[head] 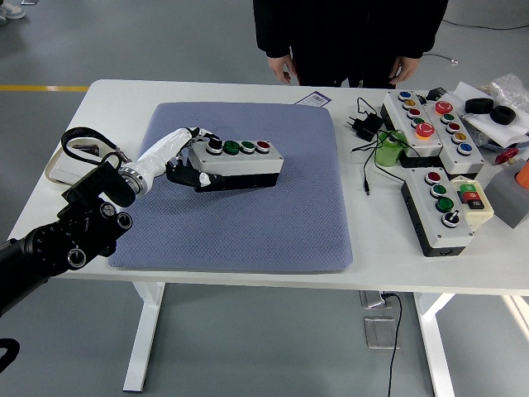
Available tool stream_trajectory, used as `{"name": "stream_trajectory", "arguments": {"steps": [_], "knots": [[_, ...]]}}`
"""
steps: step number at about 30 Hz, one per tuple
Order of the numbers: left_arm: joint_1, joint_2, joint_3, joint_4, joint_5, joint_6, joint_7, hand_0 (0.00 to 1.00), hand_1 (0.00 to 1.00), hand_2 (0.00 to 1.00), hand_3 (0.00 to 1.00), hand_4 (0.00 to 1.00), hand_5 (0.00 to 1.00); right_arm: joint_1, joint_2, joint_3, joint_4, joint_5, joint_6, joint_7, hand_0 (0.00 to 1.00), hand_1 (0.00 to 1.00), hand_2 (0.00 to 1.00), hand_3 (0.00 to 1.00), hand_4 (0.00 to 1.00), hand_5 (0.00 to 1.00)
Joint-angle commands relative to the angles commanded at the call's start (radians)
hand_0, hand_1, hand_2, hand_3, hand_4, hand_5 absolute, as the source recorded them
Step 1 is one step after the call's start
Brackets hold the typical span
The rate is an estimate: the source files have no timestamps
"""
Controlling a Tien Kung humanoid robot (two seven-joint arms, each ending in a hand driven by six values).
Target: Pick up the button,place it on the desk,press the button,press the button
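Note:
A grey button box (238,162) with a black knob, two green buttons and a red button is in the head view, on or just above the blue-grey mat (248,223). My left hand (188,157) is shut on the box's left end, fingers over the top and thumb at the lower side. The box lies lengthwise, left to right, near the mat's upper middle. My right arm is out of view.
A person stands at the far edge, hands (281,66) hanging near the table. Several other button boxes (430,124) (445,207), a green cylinder (387,150), a power adapter with cable (364,126) and clutter lie at the right. A white object (62,165) lies at the left edge.

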Motion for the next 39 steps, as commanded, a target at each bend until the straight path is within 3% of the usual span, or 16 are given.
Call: {"name": "stream_trajectory", "arguments": {"steps": [15, 27, 31, 32, 37, 38, 39], "knots": [[0.008, -0.004, 0.032, -0.044, -0.109, -0.064, -0.131, 0.14, 0.125, 0.126, 0.177, 0.308, 0.002, 0.004, 0.0, 0.001, 0.0, -0.003, 0.0, 0.0, 0.643, 0.508, 0.549, 0.59, 0.248, 0.353], [-0.003, -0.03, 0.075, -0.023, -0.101, -0.06, -0.145, 0.148, 0.126, 0.128, 0.177, 0.306, 0.002, 0.002, -0.002, -0.002, 0.0, -0.002, 0.0, 0.0, 0.643, 0.508, 0.549, 0.59, 0.249, 0.353], [-0.008, -0.034, 0.087, -0.008, -0.053, -0.05, -0.142, 0.148, 0.126, 0.128, 0.177, 0.306, 0.002, 0.0, -0.003, -0.005, 0.0, 0.002, 0.0, 0.0, 0.643, 0.508, 0.549, 0.59, 0.249, 0.353], [-0.009, -0.034, 0.089, -0.004, -0.036, -0.05, -0.139, 0.217, 0.195, 0.202, 0.276, 0.337, 0.002, 0.0, -0.003, -0.006, 0.0, 0.002, -0.001, 0.0, 0.643, 0.508, 0.549, 0.59, 0.249, 0.354], [-0.007, -0.026, 0.094, -0.003, 0.066, -0.07, -0.107, 0.217, 0.195, 0.202, 0.276, 0.337, 0.002, -0.004, -0.003, -0.006, 0.0, 0.002, -0.001, 0.0, 0.643, 0.508, 0.549, 0.59, 0.249, 0.354], [-0.007, -0.026, 0.094, -0.004, 0.07, -0.071, -0.106, 0.353, 0.37, 0.377, 0.49, 0.406, 0.002, -0.004, -0.003, -0.006, 0.0, 0.001, -0.001, -0.001, 0.643, 0.508, 0.549, 0.59, 0.249, 0.354], [-0.007, -0.025, 0.094, -0.004, 0.075, -0.072, -0.102, 0.353, 0.37, 0.377, 0.49, 0.406, 0.002, -0.004, -0.003, -0.006, 0.0, 0.001, -0.001, -0.001, 0.643, 0.508, 0.549, 0.59, 0.249, 0.354]]}}
